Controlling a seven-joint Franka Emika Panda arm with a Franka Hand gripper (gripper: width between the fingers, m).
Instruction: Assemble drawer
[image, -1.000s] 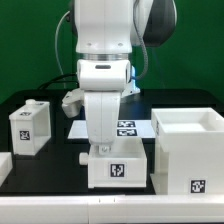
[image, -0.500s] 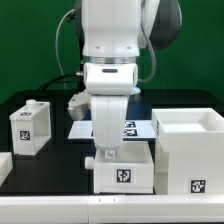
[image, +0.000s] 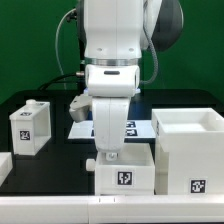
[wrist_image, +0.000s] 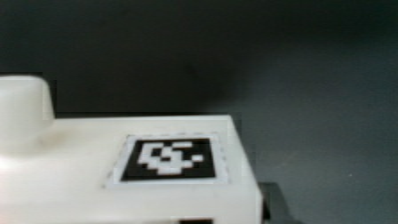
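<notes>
The drawer (image: 125, 175), a low white open-topped tray with a square tag on its front face, sits on the black table at front centre, close to the left side of the tall white casing (image: 190, 150). My gripper (image: 108, 158) reaches down onto the drawer's left part and is shut on its wall. In the wrist view the drawer's white surface (wrist_image: 71, 165) with its tag fills the near part, and the gripper (wrist_image: 228, 215) shows only as dark finger tips at the picture's edge. A white rounded part rises beside the tag.
A small white block (image: 30, 125) with a tag stands at the exterior view's left. Another white piece (image: 4, 166) is cut off at the left edge. The marker board (image: 128, 128) lies flat behind the arm.
My gripper and the drawer have slid together toward the exterior view's right, closing the gap to the casing. Most of the shift came in the first half second.
</notes>
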